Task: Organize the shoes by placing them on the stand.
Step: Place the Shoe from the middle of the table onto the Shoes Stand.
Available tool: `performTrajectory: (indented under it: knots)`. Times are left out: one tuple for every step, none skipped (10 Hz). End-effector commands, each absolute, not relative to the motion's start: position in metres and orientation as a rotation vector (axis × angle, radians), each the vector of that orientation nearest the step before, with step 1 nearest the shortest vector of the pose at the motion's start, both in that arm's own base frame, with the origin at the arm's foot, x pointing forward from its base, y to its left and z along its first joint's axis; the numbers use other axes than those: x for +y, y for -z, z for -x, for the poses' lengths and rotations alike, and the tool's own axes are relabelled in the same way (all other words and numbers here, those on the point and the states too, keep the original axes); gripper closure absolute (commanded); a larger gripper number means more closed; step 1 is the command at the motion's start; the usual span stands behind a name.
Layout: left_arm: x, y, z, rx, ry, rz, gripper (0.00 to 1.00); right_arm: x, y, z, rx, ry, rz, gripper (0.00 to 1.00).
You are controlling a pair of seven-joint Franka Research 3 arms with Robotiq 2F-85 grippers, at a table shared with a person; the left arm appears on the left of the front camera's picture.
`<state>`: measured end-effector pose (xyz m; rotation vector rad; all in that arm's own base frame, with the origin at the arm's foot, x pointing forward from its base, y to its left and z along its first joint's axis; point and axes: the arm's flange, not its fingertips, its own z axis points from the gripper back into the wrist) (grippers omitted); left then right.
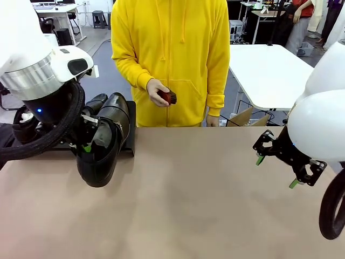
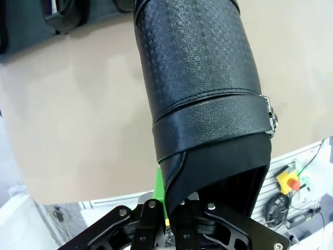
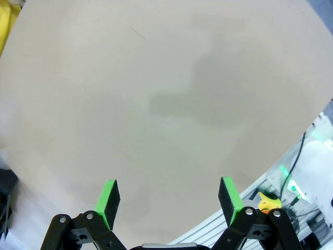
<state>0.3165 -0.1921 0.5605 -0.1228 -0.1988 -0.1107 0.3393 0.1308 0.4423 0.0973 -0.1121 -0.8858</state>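
Left gripper (image 1: 89, 147) clenched on 1 black shoe (image 1: 105, 143) at mid-left of the front frame, just in front of the stand (image 1: 129, 137). Right gripper (image 1: 277, 168) at right, jaws spread, holding nothing above the table (image 1: 205, 205).

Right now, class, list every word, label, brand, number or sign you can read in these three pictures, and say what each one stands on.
None can be read.
The shoe held by the left gripper: embossed grid pattern and a buckle, no lettering.
The yellow hoodie: plain, no print.
The table below the right gripper: bare, unmarked.
The small reddish-brown object in the person's hand: too small to tell any marking.
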Motion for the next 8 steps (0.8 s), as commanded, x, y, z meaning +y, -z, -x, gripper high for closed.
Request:
performTrajectory:
  knots:
    - [-0.192,-0.56,-0.316,-0.199,0.112,0.122,1.0,0.13,-0.444,-0.341,-0.124,0.865,-0.101,0.0]
    - [-0.18,-0.568,-0.323,-0.246,0.055,0.13,1.0,0.13,-0.444,-0.341,-0.124,0.865,-0.101,0.0]
    - [-0.158,-0.574,-0.332,-0.285,0.002,0.109,1.0,0.13,-0.444,-0.341,-0.124,0.865,-0.101,0.0]
    - [-0.142,-0.576,-0.341,-0.319,-0.027,0.078,1.0,0.13,-0.444,-0.341,-0.124,0.865,-0.101,0.0]
    - [-0.121,-0.578,-0.351,-0.351,-0.014,0.031,1.0,0.13,-0.444,-0.341,-0.124,0.865,-0.101,0.0]
    - [-0.091,-0.58,-0.371,-0.346,0.015,-0.042,1.0,0.13,-0.444,-0.341,-0.124,0.865,-0.101,0.0]
    - [-0.069,-0.582,-0.386,-0.348,-0.008,-0.062,1.0,0.13,-0.444,-0.341,-0.124,0.865,-0.101,0.0]
    - [-0.049,-0.584,-0.402,-0.371,-0.033,-0.093,1.0,0.13,-0.444,-0.341,-0.124,0.865,-0.101,0.0]
